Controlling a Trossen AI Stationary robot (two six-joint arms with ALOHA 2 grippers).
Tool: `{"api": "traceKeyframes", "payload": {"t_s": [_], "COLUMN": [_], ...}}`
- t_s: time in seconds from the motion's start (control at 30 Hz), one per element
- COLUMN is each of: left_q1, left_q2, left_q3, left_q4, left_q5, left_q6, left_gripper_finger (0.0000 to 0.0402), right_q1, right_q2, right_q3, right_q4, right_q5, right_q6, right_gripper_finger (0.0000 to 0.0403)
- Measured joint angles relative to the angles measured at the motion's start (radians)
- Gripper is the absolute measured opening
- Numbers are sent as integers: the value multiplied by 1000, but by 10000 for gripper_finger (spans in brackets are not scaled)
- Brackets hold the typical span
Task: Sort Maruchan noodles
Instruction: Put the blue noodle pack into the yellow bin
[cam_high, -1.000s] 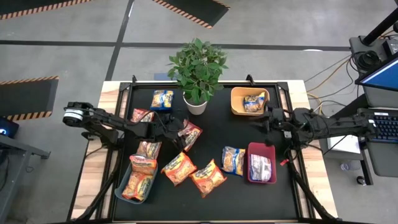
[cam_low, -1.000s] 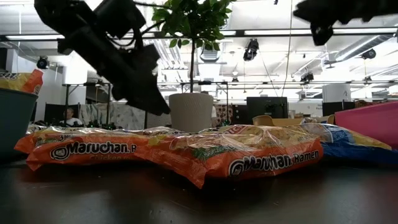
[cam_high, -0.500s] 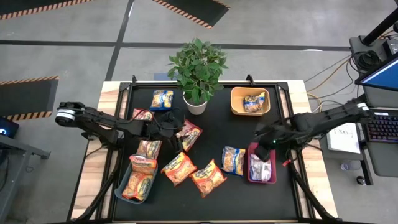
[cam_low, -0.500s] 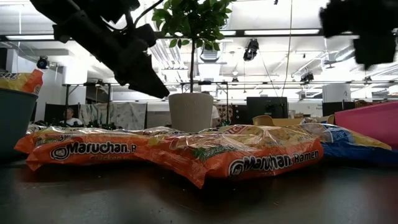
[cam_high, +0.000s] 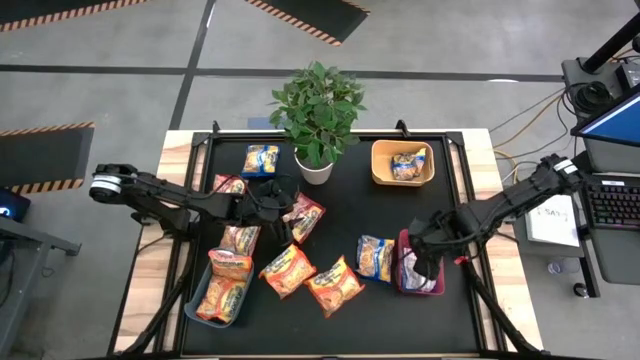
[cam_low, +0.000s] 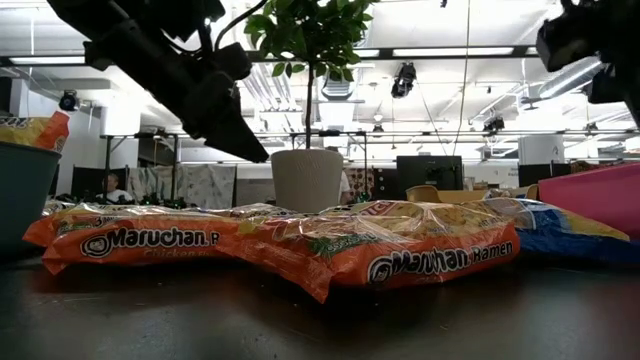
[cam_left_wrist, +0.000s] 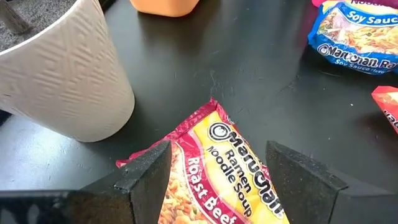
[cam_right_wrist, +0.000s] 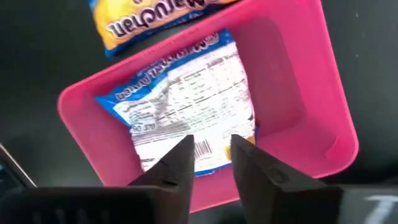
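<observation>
Right gripper hung directly over the pink rectangular plastic bin at the right of the black tabletop, fingers narrowly parted and grasping nothing; a blue-and-white ramen packet lay face-down inside that bin. Left gripper was spread wide and empty, poised above a red-pink Roast Beef ramen packet beside the white textured plant pot.

Sorted so far, as judged: one packet in the pink bin, one in the orange rectangular bin, and a couple of orange packets stacked in the grey-blue bin at the front left.

Loose on the tabletop: a blue-and-yellow packet near the pot, another blue-and-yellow packet just beside the pink bin, two orange packets at the front centre, and several red-pink ones around the left gripper (exact count unclear under the arm). Roughly a third done.
</observation>
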Motion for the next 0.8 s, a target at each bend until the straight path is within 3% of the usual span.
{"api": "traceKeyframes", "payload": {"t_s": [0.37,0.7,0.8], "left_q1": [0,0,0], "left_q2": [1,1,1], "left_q3": [-9,-13,-13], "left_q4": [1,3,3], "left_q5": [0,0,0], "left_q6": [0,-4,-4], "left_gripper_finger": [242,242,242], "right_q1": [186,201,171], "right_q2": [127,104,34], "right_q3": [-25,-10,22], "right_q4": [69,73,71], "right_q5": [149,163,248], "right_q6": [-70,-26,-13], "right_gripper_finger": [197,191,185]}}
